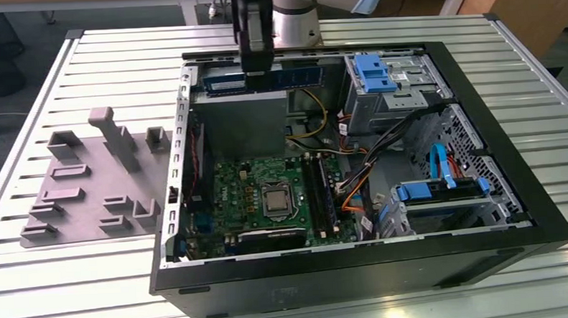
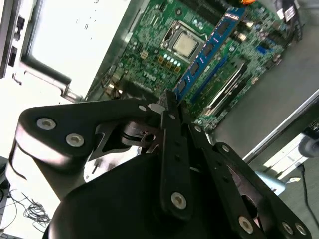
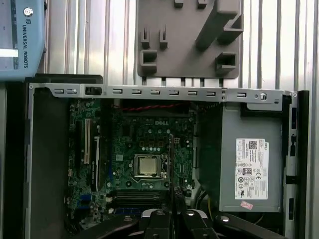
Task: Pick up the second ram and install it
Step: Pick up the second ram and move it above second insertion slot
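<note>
The second ram (image 1: 290, 78) is a slim dark-blue stick, held level on its long edge above the back of the open computer case (image 1: 516, 213). My gripper (image 1: 258, 72) is shut on it near its middle. In the second wrist view the ram (image 2: 209, 47) runs out from between the black fingers (image 2: 169, 144) of my gripper (image 2: 173, 102), over the green motherboard (image 2: 149, 55). In the first wrist view my gripper (image 3: 173, 213) hangs beside the board's memory slots (image 3: 137, 195). The slots (image 1: 319, 193) lie beside the processor (image 1: 278, 200).
A silver power supply (image 1: 239, 125) sits off to one side of the held stick. Light-blue drive brackets (image 1: 376, 72) (image 1: 439, 189) and orange and black cables (image 1: 357, 188) crowd the case toward the exterior view's right. A grey fixture plate (image 1: 89, 185) lies on the slatted table (image 1: 40, 284) at the exterior view's left.
</note>
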`<state>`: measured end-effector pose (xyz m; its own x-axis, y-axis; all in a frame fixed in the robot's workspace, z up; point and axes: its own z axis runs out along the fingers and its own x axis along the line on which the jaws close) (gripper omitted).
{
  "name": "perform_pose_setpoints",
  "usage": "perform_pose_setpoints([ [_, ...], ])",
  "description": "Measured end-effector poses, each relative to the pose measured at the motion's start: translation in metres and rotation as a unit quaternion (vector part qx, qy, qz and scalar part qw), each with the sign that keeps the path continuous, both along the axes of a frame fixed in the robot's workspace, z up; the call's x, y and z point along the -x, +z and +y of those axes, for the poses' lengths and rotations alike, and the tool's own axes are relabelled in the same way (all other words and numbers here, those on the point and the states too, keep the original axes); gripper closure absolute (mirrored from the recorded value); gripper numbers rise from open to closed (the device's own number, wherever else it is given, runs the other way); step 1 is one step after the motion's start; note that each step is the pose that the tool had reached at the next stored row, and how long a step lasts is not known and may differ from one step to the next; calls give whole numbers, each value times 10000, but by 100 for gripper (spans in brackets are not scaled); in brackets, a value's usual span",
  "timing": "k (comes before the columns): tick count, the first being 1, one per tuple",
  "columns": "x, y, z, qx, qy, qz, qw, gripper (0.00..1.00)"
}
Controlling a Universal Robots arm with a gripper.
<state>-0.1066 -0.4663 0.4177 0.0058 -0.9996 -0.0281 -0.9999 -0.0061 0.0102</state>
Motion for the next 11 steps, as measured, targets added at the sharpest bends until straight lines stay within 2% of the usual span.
perform_pose_setpoints([
  [11, -421, -8, 0, 0, 0, 3, 10000, 86],
])
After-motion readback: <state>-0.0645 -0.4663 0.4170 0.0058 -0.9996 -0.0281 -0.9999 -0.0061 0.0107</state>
